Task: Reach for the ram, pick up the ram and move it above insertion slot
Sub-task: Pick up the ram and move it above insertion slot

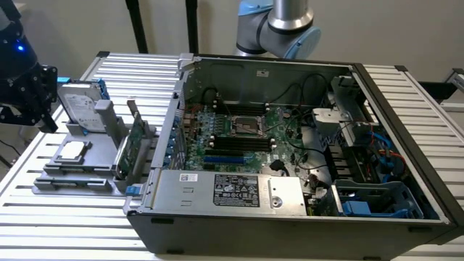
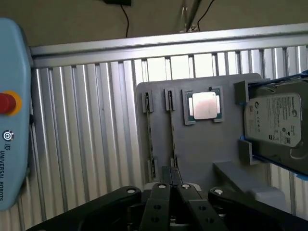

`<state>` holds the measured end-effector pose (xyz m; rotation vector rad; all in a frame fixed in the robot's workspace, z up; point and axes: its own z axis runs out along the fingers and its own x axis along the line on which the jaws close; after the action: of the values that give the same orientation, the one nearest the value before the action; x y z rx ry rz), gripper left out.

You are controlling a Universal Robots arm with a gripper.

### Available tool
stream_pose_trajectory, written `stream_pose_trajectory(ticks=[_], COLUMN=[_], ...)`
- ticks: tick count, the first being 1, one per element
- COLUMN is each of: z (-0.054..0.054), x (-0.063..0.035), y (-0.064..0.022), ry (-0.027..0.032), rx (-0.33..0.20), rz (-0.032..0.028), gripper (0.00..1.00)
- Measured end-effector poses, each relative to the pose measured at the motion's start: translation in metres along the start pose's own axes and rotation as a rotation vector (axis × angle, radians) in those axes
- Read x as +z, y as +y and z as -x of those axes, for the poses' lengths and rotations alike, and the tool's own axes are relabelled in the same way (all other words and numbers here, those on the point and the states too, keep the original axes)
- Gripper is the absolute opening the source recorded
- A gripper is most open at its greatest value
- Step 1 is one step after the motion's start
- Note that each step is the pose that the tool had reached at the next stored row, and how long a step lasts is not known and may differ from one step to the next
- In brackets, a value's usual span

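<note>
A grey holder [image 1: 80, 176] lies on the slatted table at the exterior view's left, beside the open computer case [image 1: 290, 163]. Green boards [image 1: 123, 155] stand on edge in its slots. In the wrist view they are two thin lines, one board [image 2: 149, 130] and a second board [image 2: 172, 132]; I cannot tell which is the ram. My gripper [image 1: 45, 122] hangs high above the holder's outer side. Its black fingers [image 2: 172, 174] are shut together with nothing between them, their tips over the second board's line.
The holder [image 2: 202, 149] also carries a silver processor chip [image 2: 204, 105] and a hard drive [image 2: 276, 122] with blue rails. The motherboard's memory slots [image 1: 239, 142] lie inside the case. A teach pendant [image 2: 12, 120] with a red button lies on the slats.
</note>
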<state>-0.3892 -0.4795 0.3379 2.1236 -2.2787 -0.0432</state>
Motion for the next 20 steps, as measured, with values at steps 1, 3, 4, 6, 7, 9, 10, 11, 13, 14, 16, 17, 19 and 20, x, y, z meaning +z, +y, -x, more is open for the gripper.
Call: stream_pose_trajectory(ticks=[1,3,4,6,7,9,10,11,13,14,16,17,19,20], z=[0.0,0.0,0.0,0.0,0.0,0.0,0.0,0.0,0.0,0.0,0.0,0.0,-0.001,-0.001], x=[0.0001,0.0004,0.0006,0.0009,0.001,0.001,0.001,0.001,0.0012,0.0021,0.0055,0.0073,0.011,0.0129], y=[0.0,0.0,0.0,0.0001,0.0003,0.0003,0.0003,0.0003,0.0003,0.0002,0.0002,0.0002,0.0004,0.0004], ry=[0.0008,0.0022,0.003,0.0041,0.0042,0.0043,0.0043,0.0043,0.0045,0.0043,0.0043,0.0043,0.0042,0.0041], rx=[-0.019,-0.056,-0.074,-0.109,-0.114,-0.115,-0.115,-0.115,-0.115,-0.115,-0.115,-0.115,-0.115,-0.115], rz=[0.0,-0.0002,-0.0003,-0.0008,-0.0009,-0.0011,-0.001,-0.001,-0.0019,-0.0034,-0.0077,-0.0091,-0.0109,-0.0116], gripper=[0.11,0.11,0.11,0.11,0.11,0.12,0.12,0.18,0.24,0.3,0.36,0.36,0.36,0.36])
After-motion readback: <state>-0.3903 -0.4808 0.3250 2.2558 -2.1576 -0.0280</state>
